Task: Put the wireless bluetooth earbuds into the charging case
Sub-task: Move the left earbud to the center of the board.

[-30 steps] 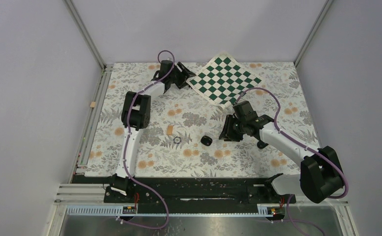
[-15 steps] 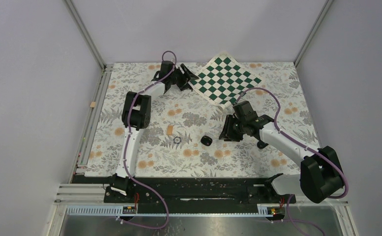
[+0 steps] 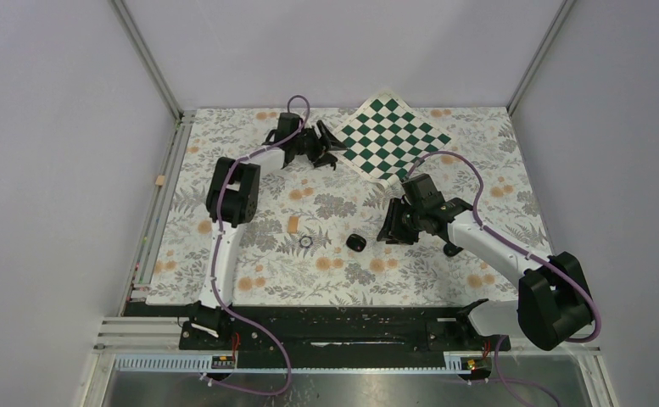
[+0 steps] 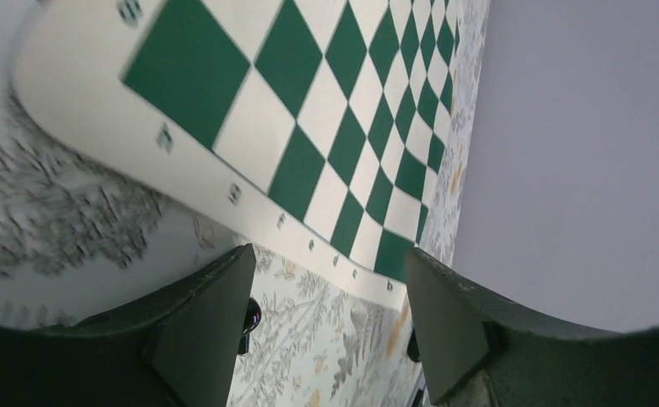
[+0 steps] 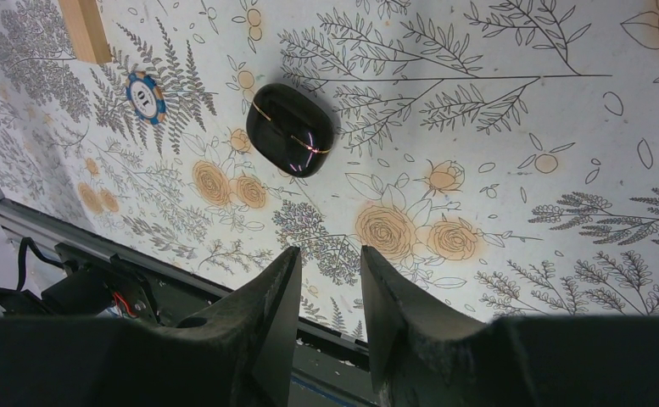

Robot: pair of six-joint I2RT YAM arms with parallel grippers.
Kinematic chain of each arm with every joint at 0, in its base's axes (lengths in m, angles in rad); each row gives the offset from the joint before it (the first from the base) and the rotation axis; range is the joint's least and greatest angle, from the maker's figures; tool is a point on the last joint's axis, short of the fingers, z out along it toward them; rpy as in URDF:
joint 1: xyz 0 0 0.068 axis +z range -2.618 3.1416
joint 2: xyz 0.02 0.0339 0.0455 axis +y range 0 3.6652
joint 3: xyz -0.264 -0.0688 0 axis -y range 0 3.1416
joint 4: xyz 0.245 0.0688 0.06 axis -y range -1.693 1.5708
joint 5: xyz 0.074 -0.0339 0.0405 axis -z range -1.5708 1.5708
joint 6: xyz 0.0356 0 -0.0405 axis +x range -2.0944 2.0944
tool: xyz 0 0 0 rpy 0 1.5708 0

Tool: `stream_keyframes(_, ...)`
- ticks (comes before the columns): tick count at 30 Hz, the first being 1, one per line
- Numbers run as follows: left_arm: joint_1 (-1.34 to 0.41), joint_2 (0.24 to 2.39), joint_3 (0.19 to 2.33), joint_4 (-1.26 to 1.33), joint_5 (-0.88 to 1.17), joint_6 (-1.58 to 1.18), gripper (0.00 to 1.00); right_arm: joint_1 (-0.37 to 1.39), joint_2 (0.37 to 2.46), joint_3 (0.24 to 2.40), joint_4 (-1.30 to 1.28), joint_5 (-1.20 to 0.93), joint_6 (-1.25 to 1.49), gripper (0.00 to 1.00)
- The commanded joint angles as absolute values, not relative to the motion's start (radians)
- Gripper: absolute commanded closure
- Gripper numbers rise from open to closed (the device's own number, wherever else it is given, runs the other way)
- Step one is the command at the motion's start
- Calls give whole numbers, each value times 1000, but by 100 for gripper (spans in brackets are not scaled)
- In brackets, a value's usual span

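The charging case [image 3: 356, 242] lies on the flowered bench [image 3: 266, 273] near the middle, a little toward the near edge. In the right wrist view it is a glossy black pebble [image 5: 292, 129] with a thin bright seam across it, and its lid looks shut. The right claw [image 3: 387, 231] hangs just beside the case, on the right arm's side of it and not touching it. Its two fingers stand a modest way apart with only the bench showing between them [image 5: 330, 253], so it has hold of nothing.

Beyond the case, toward the left arm's side, lies a small dark ring with a pale centre [image 3: 306, 242] (up close it reads as a blue-and-white chip [image 5: 146, 96]). A small tan strip [image 3: 297, 224] lies just past it.

The left arm reaches to the far side of the bench. There the left claw [image 3: 336, 155] sits at the near-left corner of a green-and-white checkered mat [image 3: 389, 136]. Its fingers are spread wide and grip nothing, with the mat's edge showing in the gap [image 4: 327, 259].

A small dark glossy lump [image 4: 248, 319] shows just beside the inner edge of one finger, near the mat's border. Whether it is an earbud I cannot tell.
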State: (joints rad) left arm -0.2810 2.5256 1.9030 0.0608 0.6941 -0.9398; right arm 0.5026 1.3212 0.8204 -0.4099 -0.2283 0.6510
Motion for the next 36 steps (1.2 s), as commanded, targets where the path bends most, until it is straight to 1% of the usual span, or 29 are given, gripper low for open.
stream_keyframes(1, -310, 2462, 1778, 63, 735, -904, 33, 497, 1294, 823, -409, -231, 647, 61)
stream_keyframes(6, -348, 2419, 1708, 45, 769, -885, 33, 497, 1274, 815, -419, -215, 647, 61)
stream_keyframes(14, -382, 2285, 1415, 190, 773, -952, 33, 497, 1213, 807, -447, -189, 643, 61)
stream_keyframes(20, -401, 2168, 1267, 201, 766, -933, 33, 497, 1147, 775, -462, -175, 651, 61)
stream_keyframes(24, -418, 2041, 1279, 79, 724, -843, 30, 497, 1102, 734, -444, -196, 668, 61)
stream_keyframes(28, -418, 1904, 1355, -127, 622, -724, 26, 520, 1091, 714, -416, -206, 615, 60)
stream_keyframes(32, -390, 1746, 1369, -292, 540, -648, 25, 602, 1198, 793, -457, -162, 523, 58)
stream_keyframes(34, -354, 1656, 1309, -323, 540, -650, 26, 652, 1268, 846, -444, -153, 489, 57)
stream_keyframes(36, -307, 1546, 1226, -347, 529, -648, 26, 693, 1344, 898, -452, -108, 444, 51)
